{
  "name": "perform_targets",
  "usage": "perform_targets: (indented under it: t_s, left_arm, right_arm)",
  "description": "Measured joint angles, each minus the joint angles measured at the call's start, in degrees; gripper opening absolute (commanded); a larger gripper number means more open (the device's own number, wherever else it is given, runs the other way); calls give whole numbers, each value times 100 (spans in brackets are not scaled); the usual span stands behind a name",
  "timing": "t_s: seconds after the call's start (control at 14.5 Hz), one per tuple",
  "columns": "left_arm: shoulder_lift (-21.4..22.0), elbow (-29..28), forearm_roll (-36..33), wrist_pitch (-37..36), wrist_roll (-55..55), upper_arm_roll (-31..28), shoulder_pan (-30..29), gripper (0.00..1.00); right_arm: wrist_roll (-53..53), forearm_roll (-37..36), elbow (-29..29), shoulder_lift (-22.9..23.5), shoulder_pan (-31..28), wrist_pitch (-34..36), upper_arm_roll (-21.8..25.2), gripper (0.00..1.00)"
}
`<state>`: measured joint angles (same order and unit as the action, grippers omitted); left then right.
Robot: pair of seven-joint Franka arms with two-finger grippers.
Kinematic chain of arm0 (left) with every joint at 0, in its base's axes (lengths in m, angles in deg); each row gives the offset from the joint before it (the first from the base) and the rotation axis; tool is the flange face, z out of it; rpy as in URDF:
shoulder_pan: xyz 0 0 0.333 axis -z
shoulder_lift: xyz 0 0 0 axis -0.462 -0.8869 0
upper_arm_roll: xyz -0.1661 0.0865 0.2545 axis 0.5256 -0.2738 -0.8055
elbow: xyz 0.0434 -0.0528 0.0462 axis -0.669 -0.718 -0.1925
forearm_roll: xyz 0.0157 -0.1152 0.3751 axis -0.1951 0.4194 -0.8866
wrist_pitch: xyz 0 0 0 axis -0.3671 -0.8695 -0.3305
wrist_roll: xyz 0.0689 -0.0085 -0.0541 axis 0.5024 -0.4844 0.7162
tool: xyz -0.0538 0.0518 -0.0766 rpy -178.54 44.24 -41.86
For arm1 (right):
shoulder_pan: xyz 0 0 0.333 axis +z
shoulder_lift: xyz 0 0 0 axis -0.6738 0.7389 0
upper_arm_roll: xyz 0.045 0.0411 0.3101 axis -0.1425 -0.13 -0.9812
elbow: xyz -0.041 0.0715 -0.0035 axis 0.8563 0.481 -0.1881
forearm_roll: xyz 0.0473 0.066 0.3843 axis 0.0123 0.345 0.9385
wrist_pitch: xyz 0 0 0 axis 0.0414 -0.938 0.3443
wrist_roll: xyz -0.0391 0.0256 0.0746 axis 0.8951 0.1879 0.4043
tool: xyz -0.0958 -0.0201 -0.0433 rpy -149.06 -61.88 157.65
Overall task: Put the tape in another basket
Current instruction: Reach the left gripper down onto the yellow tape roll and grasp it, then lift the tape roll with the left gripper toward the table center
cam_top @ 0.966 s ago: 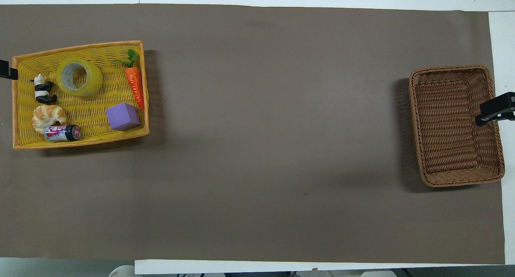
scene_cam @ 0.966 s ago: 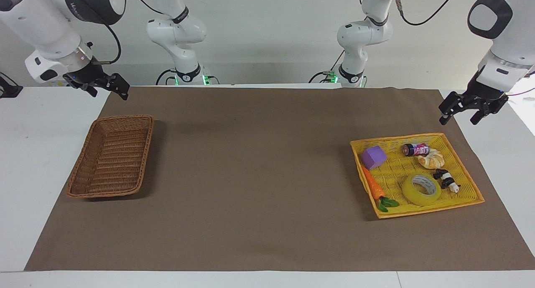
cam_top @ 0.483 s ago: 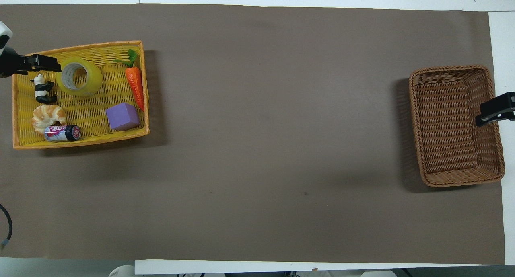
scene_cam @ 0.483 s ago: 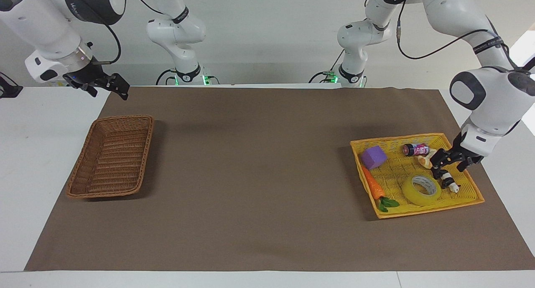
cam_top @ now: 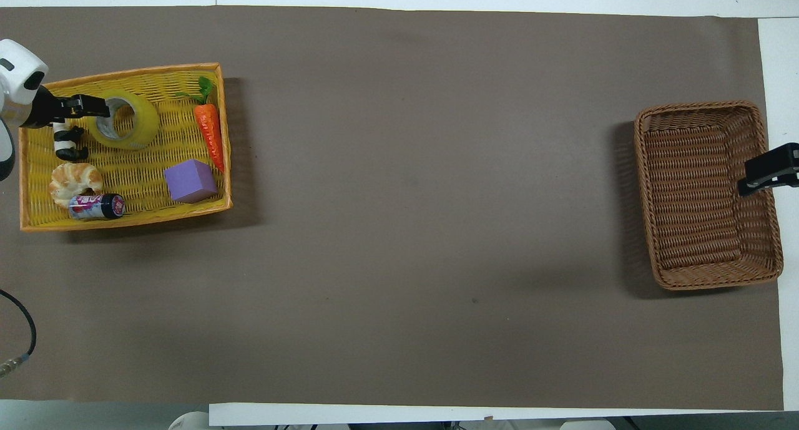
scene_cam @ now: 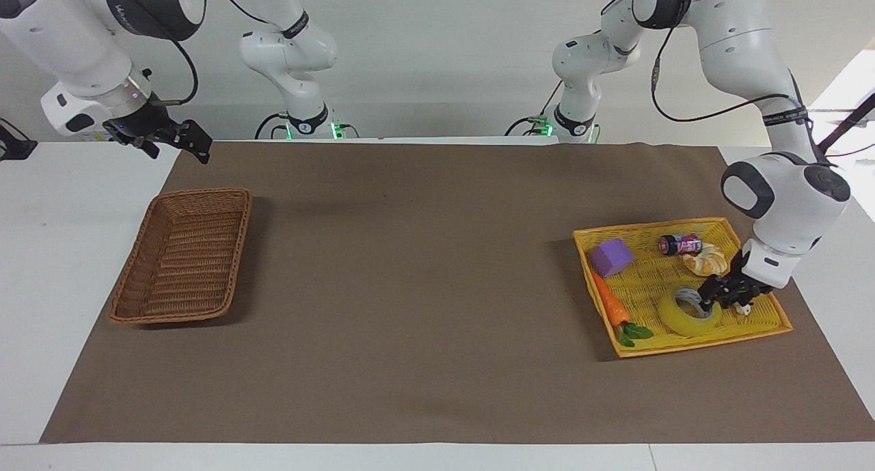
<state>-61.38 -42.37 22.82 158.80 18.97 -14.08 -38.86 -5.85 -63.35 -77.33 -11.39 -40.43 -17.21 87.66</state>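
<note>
- right tool [scene_cam: 174,146]: one; waits in the air at about 10 o'clock of the facing view, over the counter's [scene_cam: 424,286] edge by the basket; fingers apart, holding nothing.
- basket [scene_cam: 184,252]: one, brown wicker, at the counter's 9 o'clock in that view; nothing in it.
- yellow tray [scene_cam: 649,273]: one, at the counter's 3 o'clock.
- tray contents: one purple block [scene_cam: 610,256], one carrot [scene_cam: 610,300], one can [scene_cam: 680,244], one pastry [scene_cam: 705,259], one panda figure [cam_top: 67,144].
- tape [scene_cam: 677,317]: one, lying flat at the tray's 5 o'clock. Probably light and stiff, with a slick outer face; best pinched across the roll's wall, one finger in the core.
- left tool [scene_cam: 711,299]: one; low over the tape's core edge, fingers parted, apparently gripping nothing yet.
</note>
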Motion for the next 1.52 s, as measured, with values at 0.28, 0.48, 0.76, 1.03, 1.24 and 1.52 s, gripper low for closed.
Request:
perform_targets:
  t_s: [0.28, 0.48, 0.76, 1.03, 1.24, 1.52]
  left_arm:
    - [-158, -14, 0, 54, 0, 10, 19, 59]
    - [-205, -53, 0, 85, 0, 11, 29, 55]
    - [-187, -98, -22, 189, 1, 10, 49, 7]
    - [-173, -125, -52, 257, -6, 1, 51, 0]
    - [-193, 52, -40, -80, -5, 21, 66, 0]
    - [-61, 932, 194, -1343, 357, 85, 272, 0]
  right_arm:
    - [0, 0, 0, 0, 0, 0, 0, 100]
    - [0, 0, 0, 0, 0, 0, 0, 100]
    - [0, 0, 0, 0, 0, 0, 0, 100]
    - [0, 0, 0, 0, 0, 0, 0, 100]
    - [0, 0, 0, 0, 0, 0, 0, 100]
    - [0, 0, 0, 0, 0, 0, 0, 100]
